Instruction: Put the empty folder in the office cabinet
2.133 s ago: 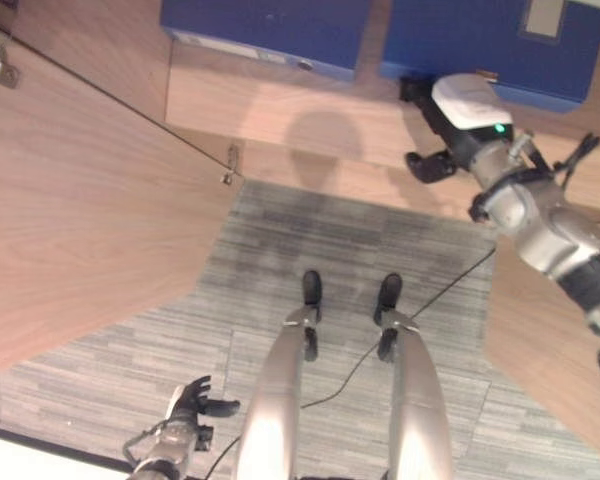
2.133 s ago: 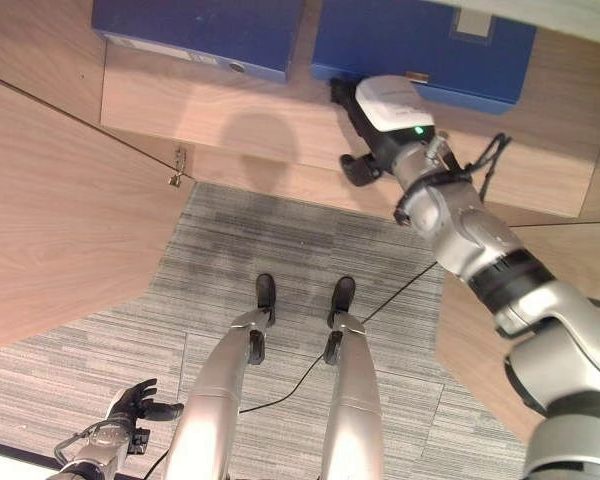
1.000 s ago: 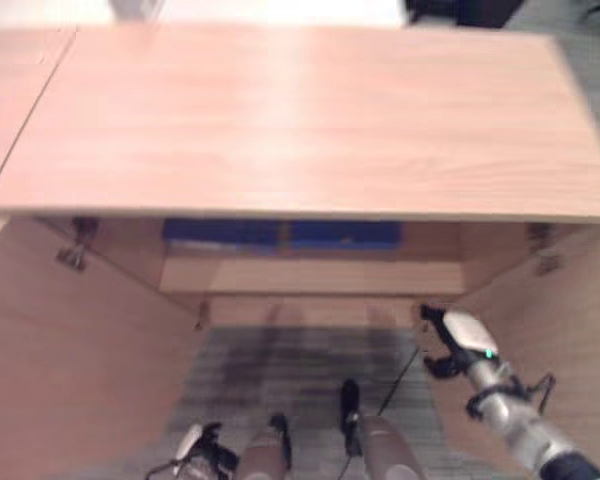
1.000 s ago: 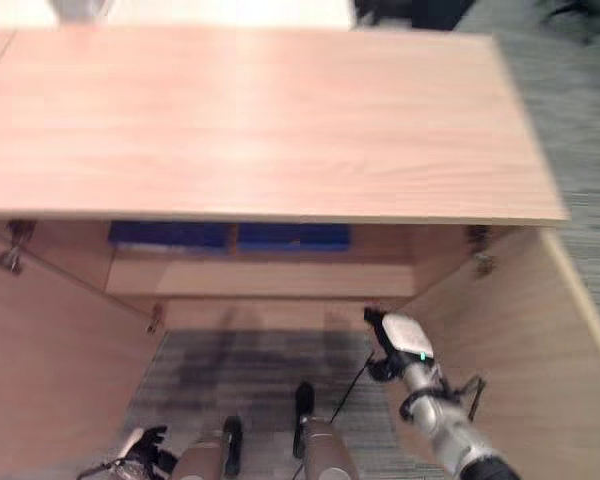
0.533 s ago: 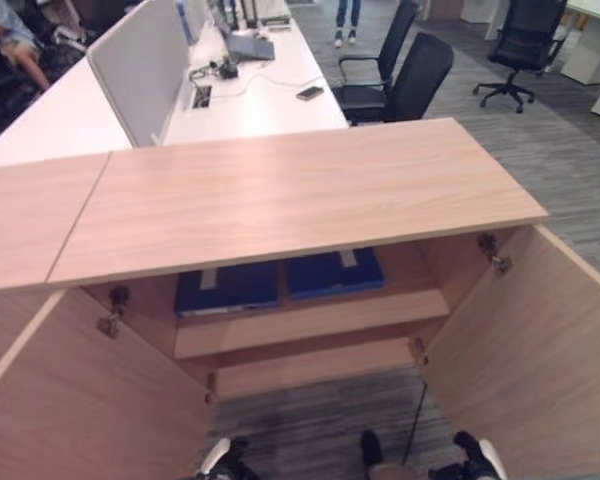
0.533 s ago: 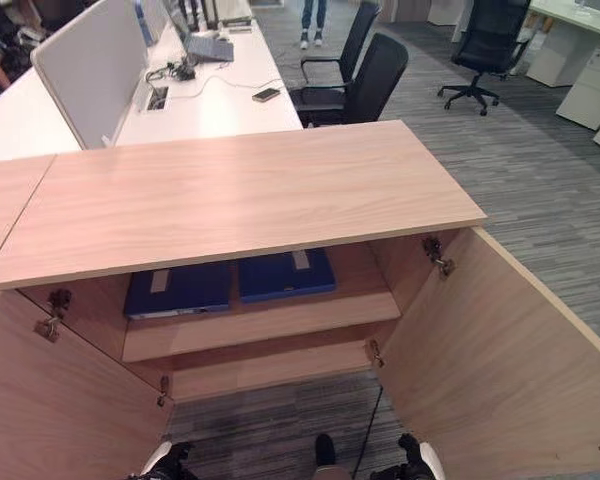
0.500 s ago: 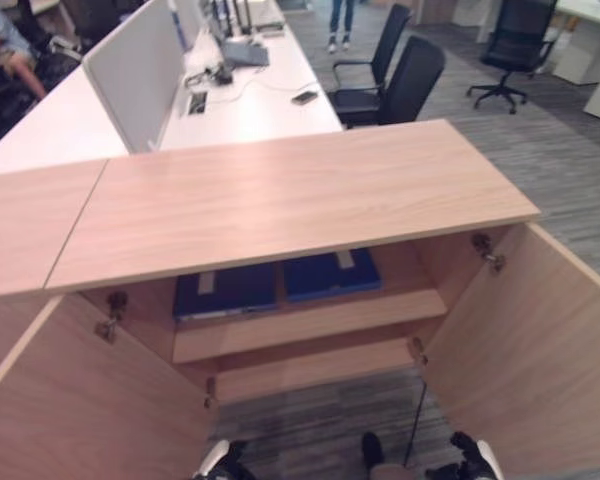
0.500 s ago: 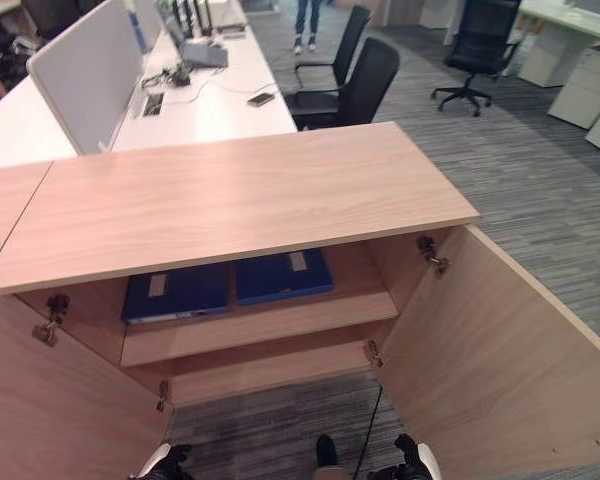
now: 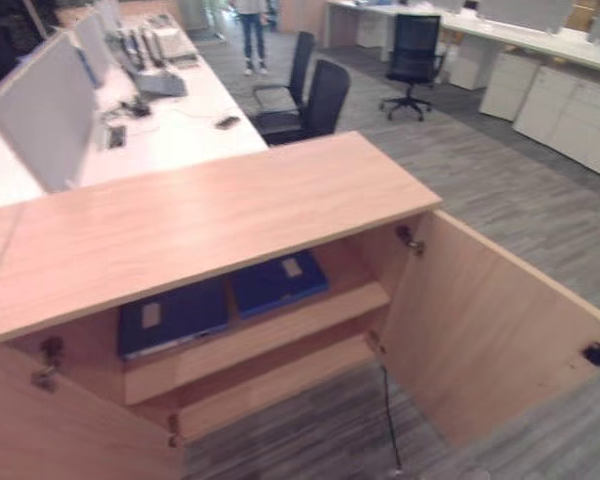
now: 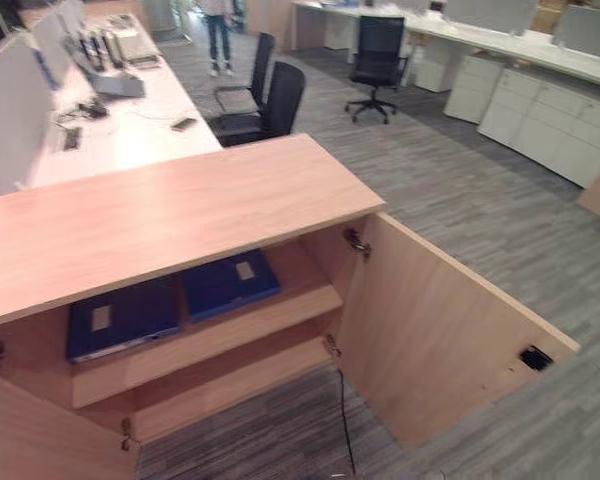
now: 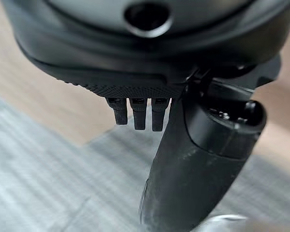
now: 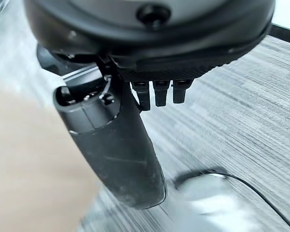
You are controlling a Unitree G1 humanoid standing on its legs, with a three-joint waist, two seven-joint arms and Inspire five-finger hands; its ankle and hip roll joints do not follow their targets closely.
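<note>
Two blue folders (image 9: 220, 300) on the cabinet (image 9: 200, 215) shelf — both hands (image 11: 193, 145) (empty) relaxed.

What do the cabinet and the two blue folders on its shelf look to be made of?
Cabinet: light wood-grain board, probably laminate; the grain runs evenly over a smooth matt top and the open right door.
Blue folders: flat dark-blue covers with a slight sheen and a pale label, probably plastic-coated board.

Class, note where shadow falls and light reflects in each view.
Left eye view: the cabinet top shades the blue folders. Right eye view: the open door is evenly lit. Left wrist view: highlight along the left robot hand; right wrist view: likewise, right robot hand.
</note>
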